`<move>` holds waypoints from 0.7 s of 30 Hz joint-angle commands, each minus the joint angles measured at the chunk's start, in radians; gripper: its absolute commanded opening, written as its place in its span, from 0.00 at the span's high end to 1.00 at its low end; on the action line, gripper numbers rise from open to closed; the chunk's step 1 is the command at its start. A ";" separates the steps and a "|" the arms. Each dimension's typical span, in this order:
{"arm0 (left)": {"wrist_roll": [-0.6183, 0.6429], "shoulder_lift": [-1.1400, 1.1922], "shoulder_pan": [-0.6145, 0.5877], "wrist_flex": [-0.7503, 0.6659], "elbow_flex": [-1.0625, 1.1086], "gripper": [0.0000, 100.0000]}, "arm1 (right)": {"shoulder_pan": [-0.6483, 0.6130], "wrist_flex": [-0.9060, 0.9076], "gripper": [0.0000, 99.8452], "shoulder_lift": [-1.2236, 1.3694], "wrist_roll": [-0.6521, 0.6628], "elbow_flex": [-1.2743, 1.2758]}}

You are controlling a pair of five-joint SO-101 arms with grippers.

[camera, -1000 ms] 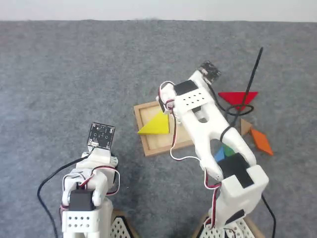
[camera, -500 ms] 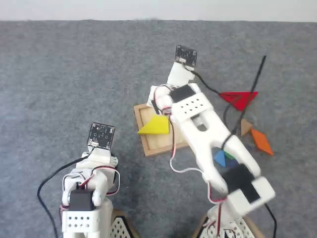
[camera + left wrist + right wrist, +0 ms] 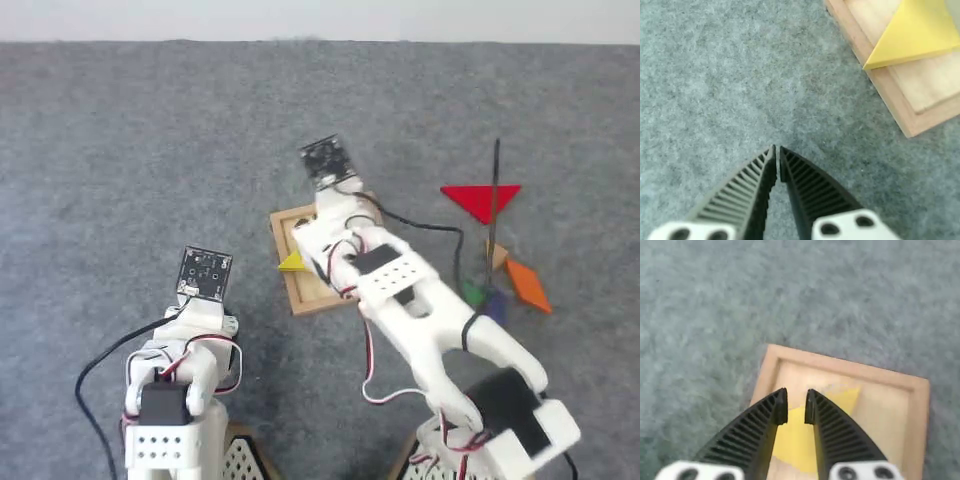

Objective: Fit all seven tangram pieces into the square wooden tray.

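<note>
Above the square wooden tray (image 3: 279,240), the right tool (image 3: 796,409) hovers with jaws slightly parted and empty over the yellow triangle (image 3: 842,399). One corner of the triangle overhangs the rim, so it probably needs a nudge to seat. The left tool (image 3: 777,150), jaws together and empty, hangs over bare desk (image 3: 150,120) beside the tray. The red triangle (image 3: 482,198) and orange piece (image 3: 527,285) lie well apart, not yet placed.

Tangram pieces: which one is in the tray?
The yellow triangle, one corner over the wooden tray's rim; the red triangle and orange piece lie on the carpet.
</note>
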 commanded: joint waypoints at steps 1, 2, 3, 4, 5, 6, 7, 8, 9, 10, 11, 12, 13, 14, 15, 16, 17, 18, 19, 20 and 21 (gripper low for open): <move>0.009 -0.020 -0.003 0.005 -0.012 0.99 | -0.019 -0.018 0.94 0.077 0.015 -0.083; 0.009 -0.020 -0.003 0.005 -0.012 0.99 | -0.018 -0.015 0.94 0.116 0.015 -0.103; 0.009 -0.020 -0.003 0.005 -0.012 0.99 | -0.018 -0.015 0.94 0.147 0.017 -0.114; 0.009 -0.020 -0.003 0.005 -0.012 0.99 | -0.015 -0.015 0.94 0.176 0.018 -0.121; 0.009 -0.020 -0.003 0.005 -0.012 0.99 | -0.013 -0.015 0.94 0.196 0.018 -0.123; 0.009 -0.020 -0.003 0.005 -0.012 0.99 | -0.013 -0.015 0.94 0.205 0.020 -0.121; 0.009 -0.020 -0.003 0.005 -0.012 0.99 | -0.012 -0.008 0.94 0.205 0.020 -0.121; 0.009 -0.020 -0.003 0.005 -0.012 0.99 | -0.004 0.010 0.94 0.202 0.020 -0.127; 0.009 -0.020 -0.003 0.005 -0.012 0.99 | 0.004 0.018 0.94 0.196 0.020 -0.129; 0.009 -0.020 -0.003 0.005 -0.012 0.99 | 0.012 0.022 0.94 0.193 0.020 -0.135; 0.009 -0.020 -0.003 0.005 -0.012 0.99 | 0.025 0.027 0.94 0.194 0.020 -0.144; 0.009 -0.020 -0.003 0.005 -0.012 0.99 | 0.042 0.027 0.94 0.197 0.020 -0.152; 0.009 -0.020 -0.003 0.005 -0.012 0.99 | 0.059 0.027 0.94 0.200 0.020 -0.161; 0.009 -0.020 -0.003 0.005 -0.012 0.99 | 0.077 0.027 0.94 0.205 0.020 -0.169; 0.009 -0.020 -0.003 0.005 -0.012 0.99 | 0.097 0.027 0.94 0.211 0.021 -0.178; 0.009 -0.020 -0.003 0.005 -0.012 0.99 | 0.117 0.027 0.94 0.220 0.021 -0.189; 0.009 -0.020 -0.003 0.005 -0.012 0.99 | 0.136 0.027 0.94 0.229 0.021 -0.198; 0.009 -0.020 -0.003 0.005 -0.012 0.99 | 0.153 0.027 0.94 0.240 0.021 -0.210; 0.009 -0.020 -0.003 0.005 -0.012 0.99 | 0.168 0.027 0.94 0.251 0.021 -0.221; 0.009 -0.020 -0.003 0.005 -0.012 0.99 | 0.179 0.027 0.94 0.259 0.021 -0.235; 0.009 -0.020 -0.003 0.005 -0.012 0.99 | 0.185 0.027 0.94 0.260 0.021 -0.247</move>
